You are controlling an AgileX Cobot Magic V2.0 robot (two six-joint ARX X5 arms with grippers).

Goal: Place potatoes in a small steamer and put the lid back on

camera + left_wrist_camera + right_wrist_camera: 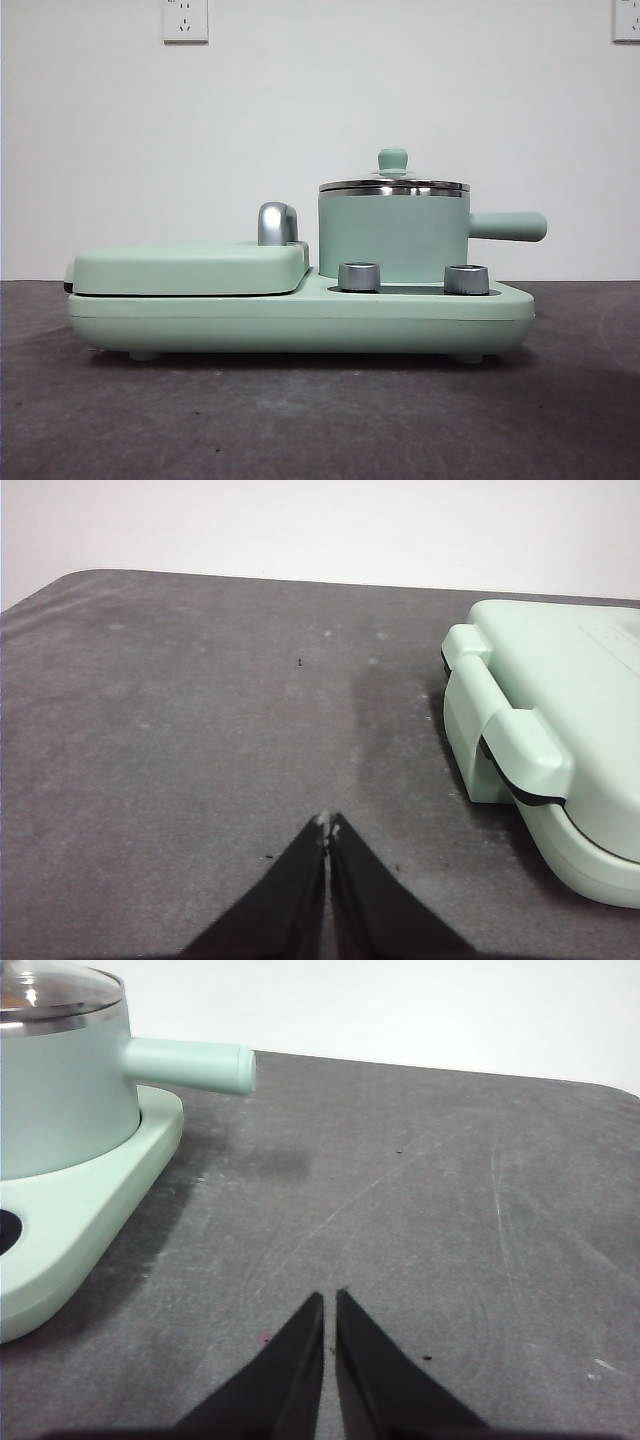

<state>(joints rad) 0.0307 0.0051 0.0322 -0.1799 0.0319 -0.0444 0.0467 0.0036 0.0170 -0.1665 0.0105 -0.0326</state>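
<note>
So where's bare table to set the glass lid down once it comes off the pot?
Bare grey table lies past the steamer's side handle, by the right end effector. More lies beside the griddle end of the green base, by the left end effector. The base top is crowded: steamer, lid, griddle lid, knobs.

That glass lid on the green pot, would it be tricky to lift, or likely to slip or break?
The lid probably lifts easily by its small knob, though that rounded knob might slip in a pincer. Clear glass in a steel rim suggests it is stiff, fairly heavy for its size, and could crack if dropped on the pot.
</note>
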